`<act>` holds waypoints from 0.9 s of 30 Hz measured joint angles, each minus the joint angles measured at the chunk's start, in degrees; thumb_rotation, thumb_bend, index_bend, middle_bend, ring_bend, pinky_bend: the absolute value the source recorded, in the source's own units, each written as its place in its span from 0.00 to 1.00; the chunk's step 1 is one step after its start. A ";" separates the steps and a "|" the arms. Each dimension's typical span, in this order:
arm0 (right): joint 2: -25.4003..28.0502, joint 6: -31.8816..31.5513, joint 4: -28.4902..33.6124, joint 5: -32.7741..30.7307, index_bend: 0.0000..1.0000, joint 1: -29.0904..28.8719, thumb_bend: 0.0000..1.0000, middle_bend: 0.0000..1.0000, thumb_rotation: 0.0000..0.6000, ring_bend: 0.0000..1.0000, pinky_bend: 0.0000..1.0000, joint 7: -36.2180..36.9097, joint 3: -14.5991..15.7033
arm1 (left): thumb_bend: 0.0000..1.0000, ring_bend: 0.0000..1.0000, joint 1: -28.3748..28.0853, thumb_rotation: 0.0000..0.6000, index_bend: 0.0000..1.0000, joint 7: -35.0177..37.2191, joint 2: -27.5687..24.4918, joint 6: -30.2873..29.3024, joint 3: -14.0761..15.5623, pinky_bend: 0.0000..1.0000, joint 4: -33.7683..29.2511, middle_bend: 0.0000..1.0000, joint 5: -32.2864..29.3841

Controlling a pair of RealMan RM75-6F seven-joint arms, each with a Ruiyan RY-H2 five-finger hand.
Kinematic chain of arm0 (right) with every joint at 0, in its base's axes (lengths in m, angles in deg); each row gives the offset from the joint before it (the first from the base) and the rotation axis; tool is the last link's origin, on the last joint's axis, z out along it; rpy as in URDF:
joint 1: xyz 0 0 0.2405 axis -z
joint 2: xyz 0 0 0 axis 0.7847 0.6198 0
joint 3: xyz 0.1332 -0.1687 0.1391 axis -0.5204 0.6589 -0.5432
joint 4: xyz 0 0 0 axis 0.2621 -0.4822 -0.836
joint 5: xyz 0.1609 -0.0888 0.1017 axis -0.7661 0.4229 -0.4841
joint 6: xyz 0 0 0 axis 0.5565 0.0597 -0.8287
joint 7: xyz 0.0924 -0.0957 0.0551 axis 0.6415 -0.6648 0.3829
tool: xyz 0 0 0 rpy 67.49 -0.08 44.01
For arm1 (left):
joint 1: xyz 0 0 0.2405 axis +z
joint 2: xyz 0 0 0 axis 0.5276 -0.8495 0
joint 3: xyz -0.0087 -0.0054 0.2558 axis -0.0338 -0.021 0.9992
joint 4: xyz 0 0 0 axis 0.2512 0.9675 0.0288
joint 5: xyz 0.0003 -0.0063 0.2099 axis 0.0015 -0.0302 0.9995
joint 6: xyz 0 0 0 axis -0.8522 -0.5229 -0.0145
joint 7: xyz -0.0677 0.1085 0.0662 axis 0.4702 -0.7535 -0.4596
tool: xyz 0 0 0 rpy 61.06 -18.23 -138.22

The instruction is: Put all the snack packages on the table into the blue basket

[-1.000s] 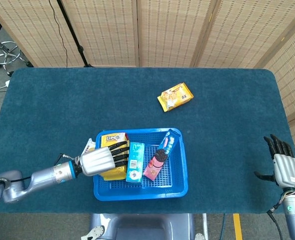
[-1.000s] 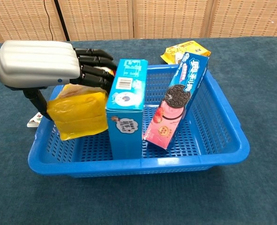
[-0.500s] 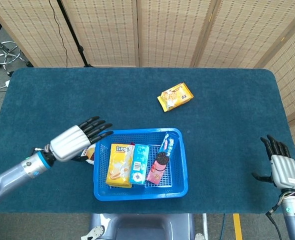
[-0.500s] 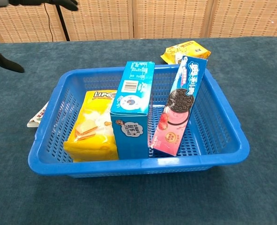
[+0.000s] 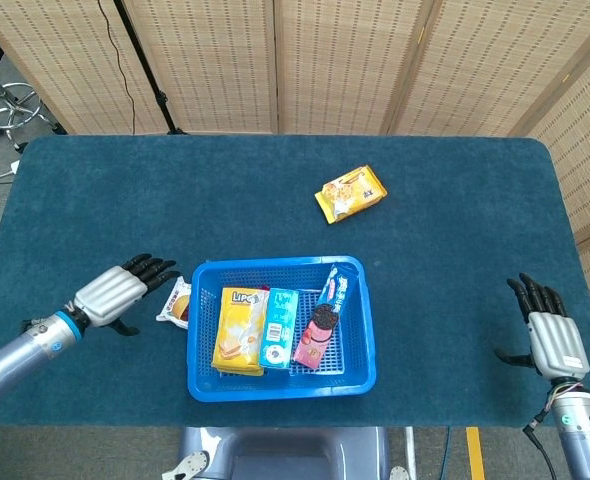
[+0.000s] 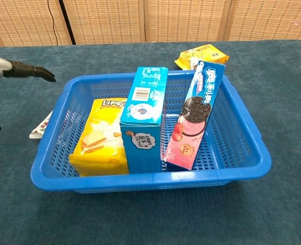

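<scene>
Blue basket (image 5: 360,372) near front edge of table (image 5: 125,190), holding yellow bag (image 5: 237,330), blue box (image 5: 273,328), pink cookie box (image 5: 320,320) upright, leaning together. Two snacks outside: small pack (image 5: 178,304) touching basket's left wall; yellow pack (image 5: 351,193) well apart toward back edge. Left robot hand (image 5: 115,292) empty, fingers spread, just beside small pack, likely next pick. Right robot hand (image 5: 550,335) empty, fingers apart, near right edge. Nothing blocking either pack.

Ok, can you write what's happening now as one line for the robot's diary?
basket: three snacks in | yellow pack: far on table | small pack: left of basket | left hand: open by small pack | right hand: open, idle
</scene>
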 measured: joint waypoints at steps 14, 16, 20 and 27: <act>0.31 0.93 -1.12 -1.70 0.00 -0.12 0.00 0.00 1.00 0.00 0.00 1.39 -0.56 | 0.01 0.00 -1.05 1.00 0.00 -8.32 10.34 9.58 -4.83 0.00 5.02 0.00 -9.84; 0.33 1.03 -1.08 -1.70 0.00 -0.15 0.00 0.00 1.00 0.00 0.00 1.41 -0.50 | 0.01 0.00 -1.02 1.00 0.00 -9.15 11.43 9.66 -5.30 0.00 5.70 0.00 -10.41; 0.38 0.90 -0.94 -1.75 0.00 -0.12 0.00 0.00 1.00 0.00 0.00 1.41 -0.57 | 0.01 0.00 -0.75 1.00 0.00 -10.42 14.18 9.19 -6.06 0.00 7.37 0.00 -10.91; 0.59 1.08 -0.83 -1.89 0.00 -0.12 0.00 0.00 1.00 0.00 0.00 2.01 -0.62 | 0.02 0.19 0.51 1.00 0.02 -13.29 17.97 5.66 -7.35 0.29 10.01 0.14 -11.04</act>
